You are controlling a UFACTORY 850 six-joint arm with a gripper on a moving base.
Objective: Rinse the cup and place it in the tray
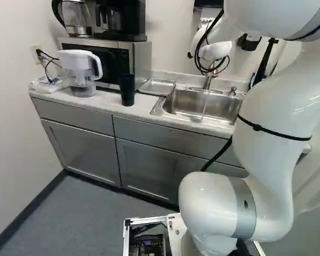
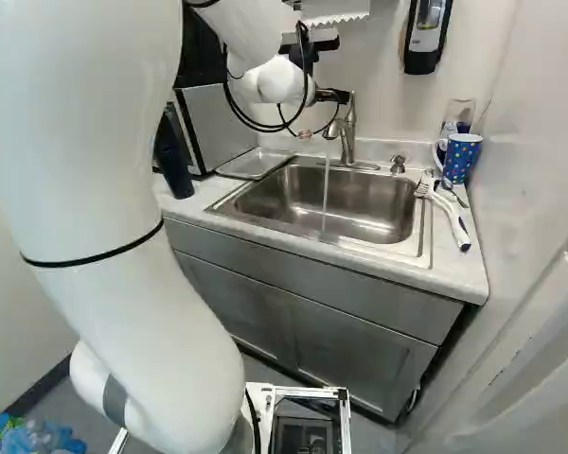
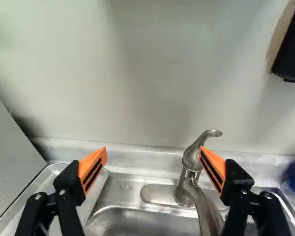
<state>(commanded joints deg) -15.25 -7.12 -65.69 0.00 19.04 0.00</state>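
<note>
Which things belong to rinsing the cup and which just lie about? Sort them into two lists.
For the job:
gripper
faucet
running water
sink
metal tray
the cup: dark tumbler or spotted mug; I can't tell which

Probably just lying about:
water pitcher
white-handled brush
microwave

1. The arm [image 1: 277, 90] is shiny white, fat and round.
2. A grey ring [image 1: 244, 208] hugs it between 4 and 5 o'clock, left base view.
3. A thin black strap [image 1: 274, 132] is at 3 o'clock there.
4. Black cables [image 1: 196, 57] loop at 1 o'clock.
5. The black gripper [image 2: 324, 112] has little silver screws [image 3: 62, 192] and orange pads [image 3: 92, 169] with dark stripes.
</note>
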